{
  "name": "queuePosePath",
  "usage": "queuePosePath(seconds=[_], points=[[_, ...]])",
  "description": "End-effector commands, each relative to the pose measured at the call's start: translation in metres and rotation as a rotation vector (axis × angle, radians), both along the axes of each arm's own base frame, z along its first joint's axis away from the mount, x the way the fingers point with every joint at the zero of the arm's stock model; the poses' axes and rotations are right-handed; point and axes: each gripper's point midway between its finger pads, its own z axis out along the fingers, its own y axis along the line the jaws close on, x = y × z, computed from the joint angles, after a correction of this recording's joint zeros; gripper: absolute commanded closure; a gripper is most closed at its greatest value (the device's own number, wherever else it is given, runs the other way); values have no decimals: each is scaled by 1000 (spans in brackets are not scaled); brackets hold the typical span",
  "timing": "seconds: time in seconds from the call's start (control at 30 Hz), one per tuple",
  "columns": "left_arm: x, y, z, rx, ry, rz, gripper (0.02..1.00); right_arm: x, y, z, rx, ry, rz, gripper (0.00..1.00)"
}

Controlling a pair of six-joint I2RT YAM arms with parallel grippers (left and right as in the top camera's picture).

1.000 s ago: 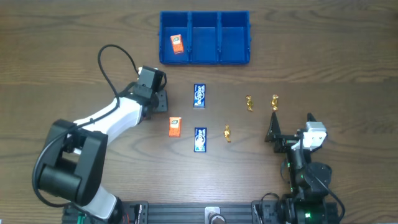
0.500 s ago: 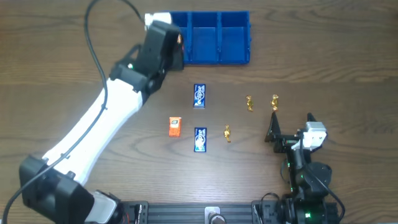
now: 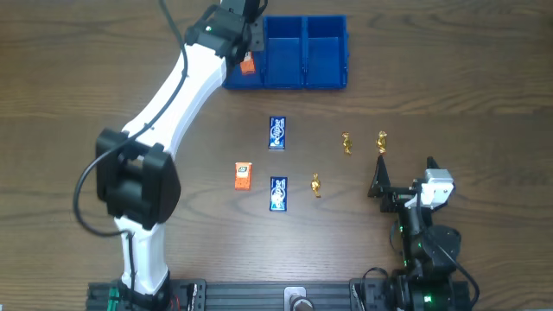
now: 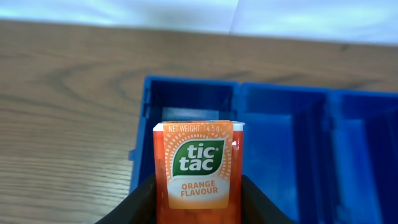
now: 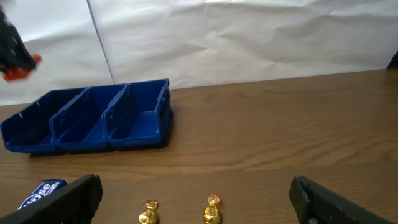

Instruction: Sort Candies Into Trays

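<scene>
My left gripper (image 4: 199,208) pinches an orange candy box (image 4: 198,165) upright between its fingers. It holds the box above the left end compartment of the blue tray (image 4: 280,99). The tray sits by the far edge of the table (image 3: 484,86). My right gripper (image 5: 199,202) has its fingers spread wide, toward the table's near right corner. On the table's middle lie another orange box (image 3: 244,175), two blue packets (image 3: 277,133) and three gold candies (image 3: 346,142).

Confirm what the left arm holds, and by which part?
Left gripper holds the small orange plastic candy box by its lower sides, between both fingers. Right gripper holds nothing.
</scene>
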Motion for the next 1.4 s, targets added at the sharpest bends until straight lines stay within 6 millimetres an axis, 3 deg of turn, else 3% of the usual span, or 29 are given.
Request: queuePosePath(seconds=[0.03,0.3,0.4,0.53,0.67,0.83,0.93,1.0,1.07,1.17,1.4], points=[[8,-2,-19,-5,33,-25,702,0,0,-1,6,-1,-1,3],[8,-2,-25,2,42,-28,654,0,0,-1,6,-1,-1,3],[7,-1,-26,10,48,-25,516,0,0,-1,6,-1,-1,3],[6,4,-12,22,21,-7,244,0,0,-1,6,-1,-1,3],[2,6,18,26,-25,-19,172,0,0,-1,6,-1,-1,3],[-34,5,70,94,-75,-4,176,0,0,-1,6,-1,-1,3],[-74,-11,97,119,-120,-33,183,0,0,-1,6,-1,-1,3],[-100,-22,102,111,-129,-57,180,0,0,-1,6,-1,-1,3],[-121,-29,99,98,-121,-66,176,0,0,-1,6,-1,-1,3],[-156,-34,78,52,-69,-66,123,0,0,-1,6,-1,-1,3],[-214,-27,-14,44,134,-34,93,0,0,-1,6,-1,-1,5]])
